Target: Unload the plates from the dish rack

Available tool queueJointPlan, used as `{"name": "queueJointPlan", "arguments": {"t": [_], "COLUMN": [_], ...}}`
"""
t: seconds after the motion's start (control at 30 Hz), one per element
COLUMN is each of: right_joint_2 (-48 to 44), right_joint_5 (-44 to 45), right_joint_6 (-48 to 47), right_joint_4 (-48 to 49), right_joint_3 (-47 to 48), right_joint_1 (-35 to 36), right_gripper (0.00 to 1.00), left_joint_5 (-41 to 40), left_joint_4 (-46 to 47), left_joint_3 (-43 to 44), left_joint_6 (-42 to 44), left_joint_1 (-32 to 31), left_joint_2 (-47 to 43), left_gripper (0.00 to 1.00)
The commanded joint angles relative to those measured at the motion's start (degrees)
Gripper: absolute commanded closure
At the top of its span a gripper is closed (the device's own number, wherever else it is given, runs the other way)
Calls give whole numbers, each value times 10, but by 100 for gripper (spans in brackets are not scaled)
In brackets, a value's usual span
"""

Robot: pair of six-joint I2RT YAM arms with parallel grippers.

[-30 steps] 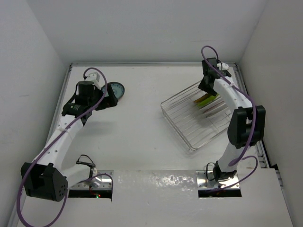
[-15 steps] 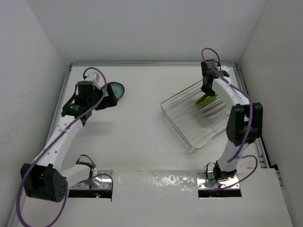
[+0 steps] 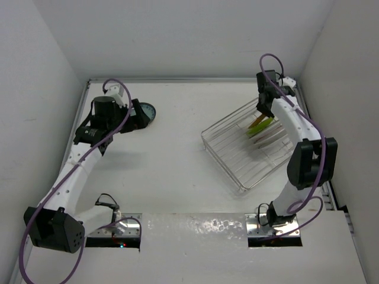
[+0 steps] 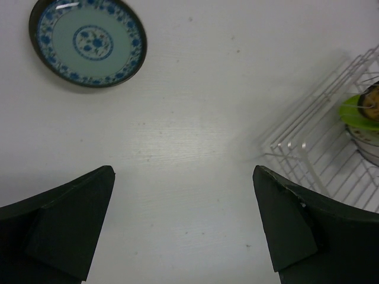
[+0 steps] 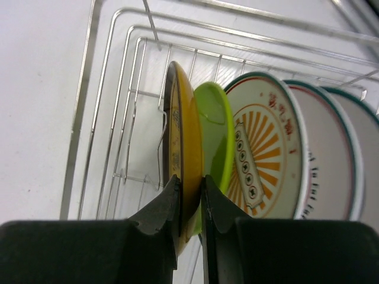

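The silver wire dish rack (image 3: 237,155) lies at the right; a corner of it shows in the left wrist view (image 4: 320,142). Several plates stand on edge in it (image 3: 262,127): a yellow-orange plate (image 5: 188,142), a lime green plate (image 5: 216,130) and white plates with an orange patterned centre (image 5: 266,148). My right gripper (image 5: 190,188) is shut on the rim of the yellow-orange plate, one finger on each face. My left gripper (image 4: 183,231) is open and empty above bare table, left of the rack. A blue-patterned plate (image 4: 87,41) lies flat on the table at the back left (image 3: 147,112).
White walls close in the table at the back and both sides. A raised rail runs along the right edge (image 3: 323,171) next to the rack. The two arm bases (image 3: 118,231) sit at the near edge.
My right gripper has shifted slightly right and back over the plates in the rack. My left arm has risen a little.
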Motion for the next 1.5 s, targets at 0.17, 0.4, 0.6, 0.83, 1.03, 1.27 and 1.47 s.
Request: {"name": "queueJointPlan", "arguments": {"t": [0.17, 0.4, 0.6, 0.83, 1.03, 1.27, 1.47], "right_joint_2": [-92, -174, -190, -188, -173, -161, -179], "right_joint_5": [-27, -323, -462, -536, -537, -392, -252], "right_joint_6": [-60, -167, -195, -123, -103, -122, -127], "right_joint_4": [-8, 175, 286, 407, 432, 295, 147], "right_joint_3": [81, -16, -39, -85, -101, -80, -72], "right_joint_1": [6, 36, 101, 120, 135, 132, 105], "right_gripper": [93, 98, 100, 100, 100, 6, 1], "left_joint_5": [157, 359, 363, 339, 339, 148, 3], "left_joint_4": [106, 332, 369, 359, 364, 206, 158], "left_joint_3": [89, 75, 123, 146, 149, 184, 158], "left_joint_6": [-77, -215, -240, -235, -236, -194, -240], "left_joint_1": [3, -5, -45, -68, -68, -47, 69], "left_joint_2": [34, 120, 185, 235, 268, 278, 291], "left_gripper": [0, 0, 0, 33, 75, 100, 100]}}
